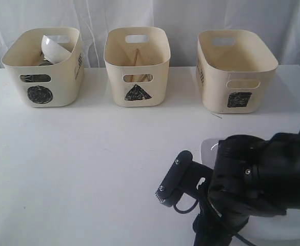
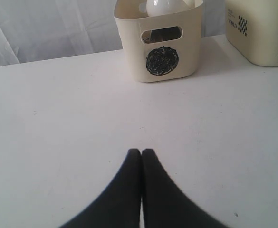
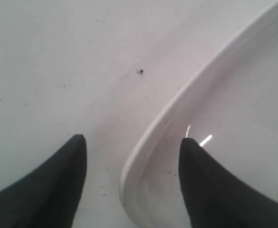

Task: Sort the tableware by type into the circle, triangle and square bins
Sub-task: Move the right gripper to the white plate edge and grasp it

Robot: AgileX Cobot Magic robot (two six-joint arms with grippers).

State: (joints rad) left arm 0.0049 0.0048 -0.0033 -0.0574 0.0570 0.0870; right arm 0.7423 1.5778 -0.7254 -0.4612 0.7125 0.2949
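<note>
Exterior view: three bins are standing along the upper part of the frame on the worktop (image 1: 88, 154). Circle bin (image 1: 42, 77), upper left, is holding a white bowl (image 1: 55, 48). Triangle bin (image 1: 137, 72), upper centre, has chopsticks (image 1: 136, 57) leaning inside. Square bin (image 1: 236, 72) is sitting upper right. Plate (image 1: 209, 149) is lying at lower right, mostly hidden by the right arm (image 1: 262, 174). Right tool (image 3: 131, 183) is standing wide, its fingers straddling the plate's rim. Left tool (image 2: 141, 159) is pressed fully together, gripping nothing, hovering above the worktop.
</note>
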